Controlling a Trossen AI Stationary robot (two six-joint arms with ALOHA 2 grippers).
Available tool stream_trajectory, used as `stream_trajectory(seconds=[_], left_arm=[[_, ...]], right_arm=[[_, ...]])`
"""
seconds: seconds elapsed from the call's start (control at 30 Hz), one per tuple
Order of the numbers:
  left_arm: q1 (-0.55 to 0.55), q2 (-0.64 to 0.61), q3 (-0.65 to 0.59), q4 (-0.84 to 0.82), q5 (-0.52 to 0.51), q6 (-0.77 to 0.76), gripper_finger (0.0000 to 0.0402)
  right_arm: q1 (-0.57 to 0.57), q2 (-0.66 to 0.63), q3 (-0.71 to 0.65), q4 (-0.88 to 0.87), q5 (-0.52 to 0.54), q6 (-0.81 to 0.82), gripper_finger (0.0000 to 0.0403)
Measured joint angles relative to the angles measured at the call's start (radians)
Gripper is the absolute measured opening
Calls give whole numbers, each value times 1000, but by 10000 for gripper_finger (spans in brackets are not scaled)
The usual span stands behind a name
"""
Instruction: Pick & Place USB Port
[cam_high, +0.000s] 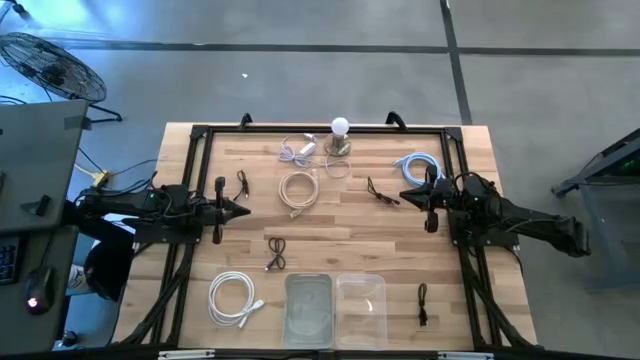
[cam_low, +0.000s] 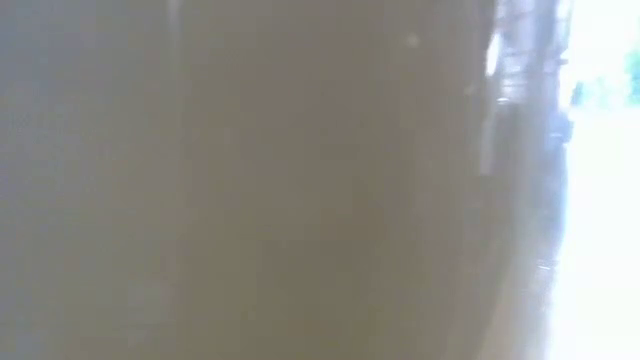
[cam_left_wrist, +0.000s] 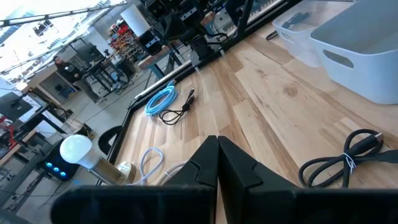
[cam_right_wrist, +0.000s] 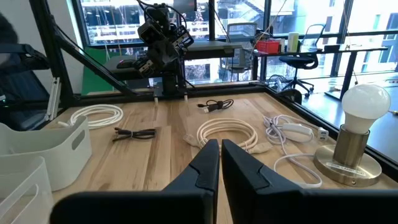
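Wooden table (cam_high: 330, 225) from above: cables scattered, both bins (cam_high: 335, 308) near me look empty, nothing placed yet. My left hand (cam_high: 240, 209) and right hand (cam_high: 408, 194) hover mid-table, closed, holding nothing. Low view: blurred out. Wrist views: fingers pressed together; which cable is the USB one, I can't tell.

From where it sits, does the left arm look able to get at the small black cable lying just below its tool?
Probably yes. The left tool is shut and holds nothing, and the black cable lies alone on bare wood close by, with nothing between them.
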Motion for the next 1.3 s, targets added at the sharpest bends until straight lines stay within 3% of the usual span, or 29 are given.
stream_trajectory(seconds=[1.3], left_arm=[[0,0,0,-3,-35,0,0]], right_arm=[[0,0,0,0,0,0,12]])
